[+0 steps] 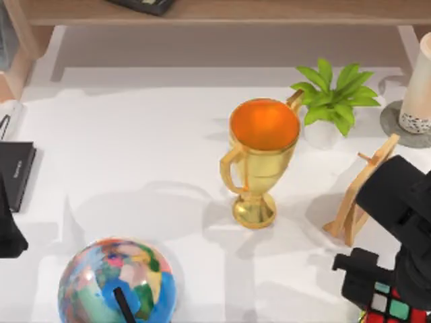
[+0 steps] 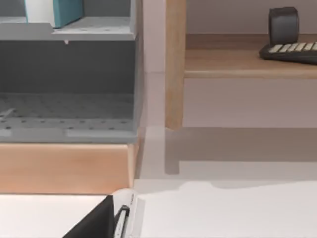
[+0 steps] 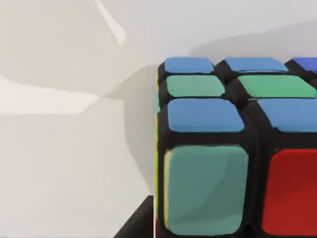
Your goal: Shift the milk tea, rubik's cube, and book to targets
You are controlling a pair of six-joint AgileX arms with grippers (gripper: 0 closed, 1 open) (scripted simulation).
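Right arm (image 1: pixel 404 202) reaches down at the table's near right corner, its gripper (image 1: pixel 377 286) over the rubik's cube (image 1: pixel 394 308); finger spread cannot be told. Left arm (image 1: pixel 8 229) is parked at the left edge. From the gold trophy (image 1: pixel 259 158): globe (image 1: pixel 116 282) near-left, plant (image 1: pixel 333 97) and wooden easel (image 1: pixel 360 192) right. Milk tea (image 1: pixel 419 84) stands on the grey disc (image 1: pixel 397 124) beyond the plant; the book (image 2: pixel 57 11) sits on a grey shelf.
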